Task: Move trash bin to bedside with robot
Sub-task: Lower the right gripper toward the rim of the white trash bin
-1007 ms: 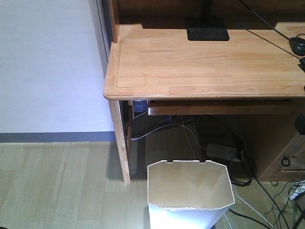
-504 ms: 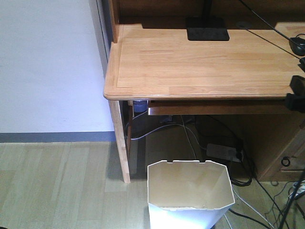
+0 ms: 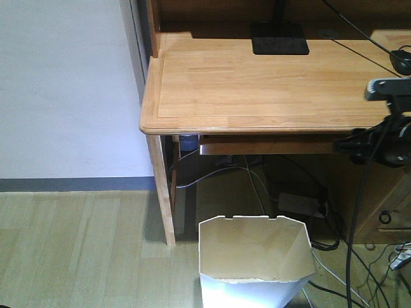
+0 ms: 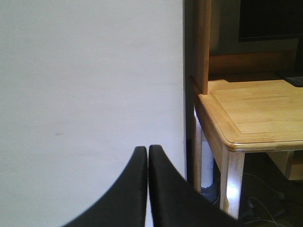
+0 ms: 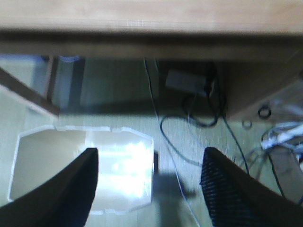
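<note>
In the right wrist view the trash bin (image 5: 80,170) lies on the floor at about 8 o'clock, under the right gripper (image 5: 149,152). The jaws of this gripper are spread wide and grasp nothing. The left finger (image 5: 66,194) covers a part of the bin's mouth, and the bin's right wall lies between the two fingers without touching them. This view is blurred, and a bright glare on the bin hides its inner surface.

In the front view the trash bin (image 3: 257,256) stands at 6 o'clock on the wooden floor, just in front of the desk (image 3: 257,83) and near its leg (image 3: 164,192). The lower part of the bin is cut off by the frame edge. It stands upright with the open mouth up, and the long axis of the mouth runs from 9 to 3 o'clock. The right arm (image 3: 385,138) enters at 3 o'clock, in front of the worktop edge; its jaws are hard to make out here.

The left gripper (image 4: 147,149) faces a white wall; its jaws are clenched, tip against tip, on nothing.
</note>
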Tool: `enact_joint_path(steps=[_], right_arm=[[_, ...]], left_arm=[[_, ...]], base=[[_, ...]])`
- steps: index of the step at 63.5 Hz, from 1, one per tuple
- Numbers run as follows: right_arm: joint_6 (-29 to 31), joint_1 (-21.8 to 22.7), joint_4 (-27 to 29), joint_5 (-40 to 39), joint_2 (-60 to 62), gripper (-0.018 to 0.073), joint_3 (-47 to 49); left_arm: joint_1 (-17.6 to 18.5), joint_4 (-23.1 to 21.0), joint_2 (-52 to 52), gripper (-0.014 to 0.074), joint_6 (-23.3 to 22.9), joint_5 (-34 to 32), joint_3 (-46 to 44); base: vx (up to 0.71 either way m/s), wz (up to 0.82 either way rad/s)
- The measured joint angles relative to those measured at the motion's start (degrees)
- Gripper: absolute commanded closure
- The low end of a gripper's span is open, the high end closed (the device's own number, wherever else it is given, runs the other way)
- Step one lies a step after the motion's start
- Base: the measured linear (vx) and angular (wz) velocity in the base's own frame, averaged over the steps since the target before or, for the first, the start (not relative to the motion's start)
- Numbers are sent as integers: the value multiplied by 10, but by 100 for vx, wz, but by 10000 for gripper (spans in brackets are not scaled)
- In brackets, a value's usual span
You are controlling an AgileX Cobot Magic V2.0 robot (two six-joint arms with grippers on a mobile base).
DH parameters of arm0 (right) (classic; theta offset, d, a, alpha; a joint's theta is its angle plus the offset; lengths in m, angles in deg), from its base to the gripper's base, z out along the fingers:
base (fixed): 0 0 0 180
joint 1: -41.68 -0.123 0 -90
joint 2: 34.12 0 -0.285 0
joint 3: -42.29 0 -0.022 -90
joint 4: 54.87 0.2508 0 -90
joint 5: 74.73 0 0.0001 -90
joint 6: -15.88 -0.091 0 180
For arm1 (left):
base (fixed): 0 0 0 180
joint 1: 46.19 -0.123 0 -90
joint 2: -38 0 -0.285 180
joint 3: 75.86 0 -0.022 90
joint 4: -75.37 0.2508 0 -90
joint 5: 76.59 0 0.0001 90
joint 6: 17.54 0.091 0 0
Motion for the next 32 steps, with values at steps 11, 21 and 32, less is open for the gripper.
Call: enact_joint_path(steps=[11,21,32], right_arm=[[53,0,6,4,-120,103,30],[102,13,31,1,-226,103,53],[164,48,81,-25,-325,103,70]], left_arm=[[0,0,0,603,0,0,0],[0,0,0,603,0,0,0],[0,0,0,603,0,0,0]], base=[[0,0],[0,0],[0,0]])
